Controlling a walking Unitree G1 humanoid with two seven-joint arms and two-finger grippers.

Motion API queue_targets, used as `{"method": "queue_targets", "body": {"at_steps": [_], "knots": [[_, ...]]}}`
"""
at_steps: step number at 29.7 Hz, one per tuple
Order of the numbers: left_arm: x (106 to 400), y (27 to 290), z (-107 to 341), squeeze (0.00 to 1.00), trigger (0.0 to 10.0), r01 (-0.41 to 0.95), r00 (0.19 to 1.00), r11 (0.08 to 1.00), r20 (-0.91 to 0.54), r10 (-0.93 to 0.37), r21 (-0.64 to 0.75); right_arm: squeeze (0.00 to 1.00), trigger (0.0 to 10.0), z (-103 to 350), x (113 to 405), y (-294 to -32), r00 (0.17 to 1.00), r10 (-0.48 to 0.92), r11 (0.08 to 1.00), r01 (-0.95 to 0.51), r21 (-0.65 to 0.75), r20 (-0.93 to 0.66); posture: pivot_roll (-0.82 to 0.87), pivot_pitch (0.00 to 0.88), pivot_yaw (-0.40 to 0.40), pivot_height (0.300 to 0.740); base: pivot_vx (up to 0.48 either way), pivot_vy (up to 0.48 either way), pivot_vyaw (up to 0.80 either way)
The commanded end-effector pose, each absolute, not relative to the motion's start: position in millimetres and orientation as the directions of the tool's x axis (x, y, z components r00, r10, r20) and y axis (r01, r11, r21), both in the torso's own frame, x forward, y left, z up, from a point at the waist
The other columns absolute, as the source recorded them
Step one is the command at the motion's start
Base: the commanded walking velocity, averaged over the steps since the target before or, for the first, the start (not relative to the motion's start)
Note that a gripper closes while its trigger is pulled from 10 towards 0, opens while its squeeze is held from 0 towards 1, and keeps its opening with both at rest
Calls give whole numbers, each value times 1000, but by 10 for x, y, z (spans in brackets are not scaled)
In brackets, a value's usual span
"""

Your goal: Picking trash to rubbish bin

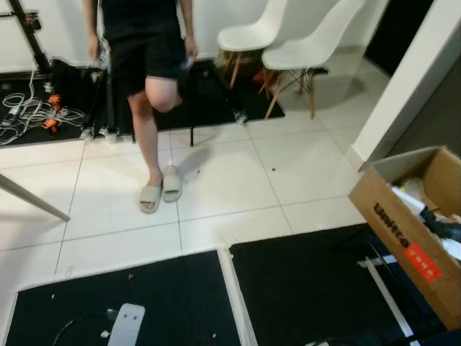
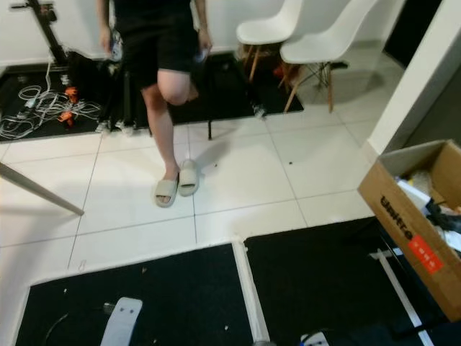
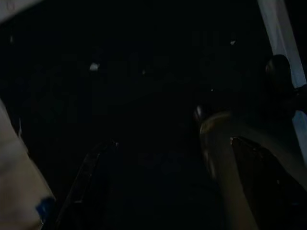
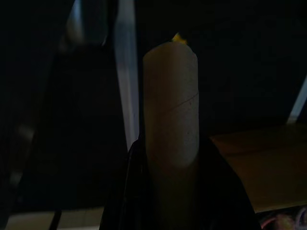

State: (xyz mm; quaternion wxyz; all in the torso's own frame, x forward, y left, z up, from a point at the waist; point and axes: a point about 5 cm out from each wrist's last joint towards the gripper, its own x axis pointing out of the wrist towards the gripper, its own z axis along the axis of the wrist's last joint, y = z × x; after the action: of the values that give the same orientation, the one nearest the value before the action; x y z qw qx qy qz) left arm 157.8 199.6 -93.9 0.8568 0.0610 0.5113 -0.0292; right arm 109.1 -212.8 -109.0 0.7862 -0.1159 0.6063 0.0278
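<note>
One cardboard tube [image 4: 171, 129], pale and upright, clamped between the right gripper's [image 4: 172, 158] two black fingers [image 4: 136, 191], closed snugly on its lower half; tan cardboard just beyond it in the dim right wrist view. Seen from the head: open cardboard box [image 1: 403, 231] with red label, tilted, holding mixed trash, at the robot's right raised above black mats [image 1: 144, 295]. Left gripper [image 3: 153, 158] over dark mat, very dim, finger spread impossible to tell. Farther off, a person's legs [image 1: 148, 137] in pale slippers [image 1: 161, 189] on white tiles, two white chairs [image 1: 288, 43], tangled cables [image 1: 29, 112].
</note>
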Motion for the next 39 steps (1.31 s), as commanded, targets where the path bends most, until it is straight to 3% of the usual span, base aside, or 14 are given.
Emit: {"method": "queue_targets", "body": {"at_steps": [1,22,31,39], "knots": [[1441,2027,-989,0,10000,122,430,990,-903,14,74,0,10000,-1119,1011,-2084,238,-84,972,-193,-132,-968,14,89,27,740,0,0,-775],[1437,2021,-991,0,10000,109,424,993,-906,-2,49,0,10000,-1116,1030,-2075,246,-81,972,-195,-131,-966,13,87,27,740,0,0,-775],[1432,2010,-994,0,10000,117,415,992,-910,-16,36,0,10000,-1108,1061,-2068,267,-79,975,-181,-130,-960,18,88,25,740,0,0,-67],[1436,2003,-994,0,10000,120,413,992,-910,-21,32,0,10000,-1106,1068,-2074,262,-77,974,-187,-129,-962,16,87,22,740,112,0,-800]]}}
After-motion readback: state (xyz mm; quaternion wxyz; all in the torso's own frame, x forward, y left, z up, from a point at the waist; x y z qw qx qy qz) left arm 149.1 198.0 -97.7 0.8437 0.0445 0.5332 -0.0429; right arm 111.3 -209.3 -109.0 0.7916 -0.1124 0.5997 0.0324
